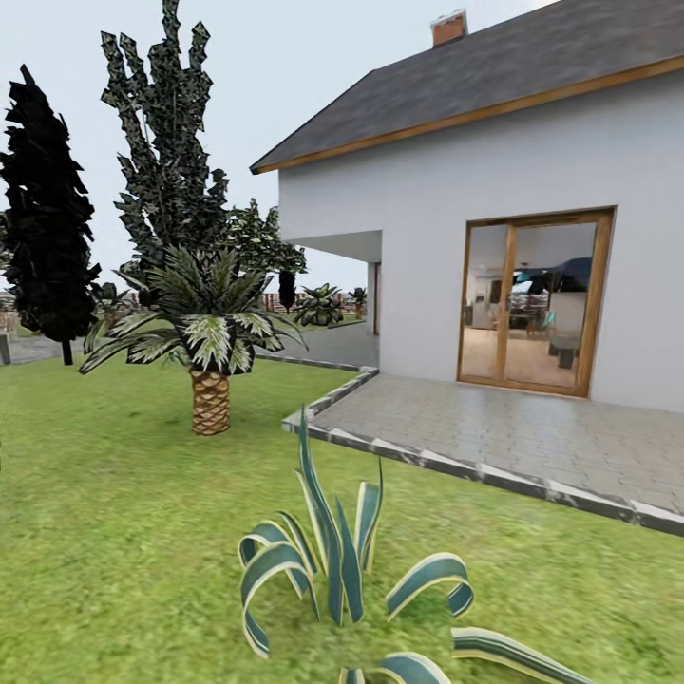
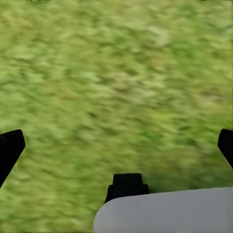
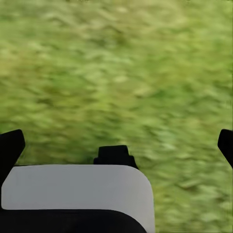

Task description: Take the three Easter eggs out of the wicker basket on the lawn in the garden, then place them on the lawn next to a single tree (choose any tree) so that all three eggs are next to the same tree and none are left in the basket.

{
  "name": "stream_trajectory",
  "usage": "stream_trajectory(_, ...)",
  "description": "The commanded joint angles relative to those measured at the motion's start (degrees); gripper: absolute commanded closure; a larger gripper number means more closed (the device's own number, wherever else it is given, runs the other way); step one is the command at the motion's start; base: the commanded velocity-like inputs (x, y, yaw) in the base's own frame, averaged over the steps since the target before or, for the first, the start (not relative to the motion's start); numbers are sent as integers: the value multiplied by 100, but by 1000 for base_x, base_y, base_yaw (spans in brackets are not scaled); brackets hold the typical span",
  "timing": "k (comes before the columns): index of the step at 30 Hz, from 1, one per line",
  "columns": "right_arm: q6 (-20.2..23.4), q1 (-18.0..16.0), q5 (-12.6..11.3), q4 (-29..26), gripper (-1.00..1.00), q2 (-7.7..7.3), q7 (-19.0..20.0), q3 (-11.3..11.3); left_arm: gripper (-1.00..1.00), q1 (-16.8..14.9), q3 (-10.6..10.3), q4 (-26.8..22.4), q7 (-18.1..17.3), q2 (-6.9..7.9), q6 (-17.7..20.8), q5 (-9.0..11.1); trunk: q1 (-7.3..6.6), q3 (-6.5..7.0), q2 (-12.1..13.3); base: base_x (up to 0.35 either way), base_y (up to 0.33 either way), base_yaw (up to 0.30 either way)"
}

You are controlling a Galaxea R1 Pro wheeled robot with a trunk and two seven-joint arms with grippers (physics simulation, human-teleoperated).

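Observation:
The Easter eggs and the wicker basket are out of view. The lawn (image 1: 114,503) of mottled green grass spreads across the garden in the head view. A tree (image 1: 166,142) with a jagged dark green, pale-spotted crown rises at the back left, its trunk hidden behind a palm. In the left wrist view my left gripper (image 2: 116,145) hangs open over bare, blurred grass, its dark fingertips (image 2: 9,148) far apart. My right gripper (image 3: 116,145) is likewise open above grass, with nothing between its fingertips (image 3: 10,145).
A short palm (image 1: 210,342) with a scaly trunk stands mid-left. An all-black columnar tree (image 1: 43,218) is at the far left. A striped agave (image 1: 342,570) grows close in front. A paved patio (image 1: 513,437) with a stone kerb and the white house (image 1: 494,190) lie to the right.

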Motion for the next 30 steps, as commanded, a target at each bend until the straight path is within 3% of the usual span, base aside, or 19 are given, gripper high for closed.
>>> stream_trajectory(1,-23,-4,2,7,-100,2,-1,-31,-100,2,-9,-8,6,0,-8,-26,1,-6,-3,74,321,0)
stream_trajectory(15,-25,-4,2,12,-100,4,-1,-22,-100,2,-9,-8,15,-5,-16,-21,1,-1,-3,9,36,-11)
stream_trajectory(30,-26,-4,2,10,-100,1,-1,-22,-100,2,-9,-8,15,-7,-17,-21,1,67,-3,0,0,-188)
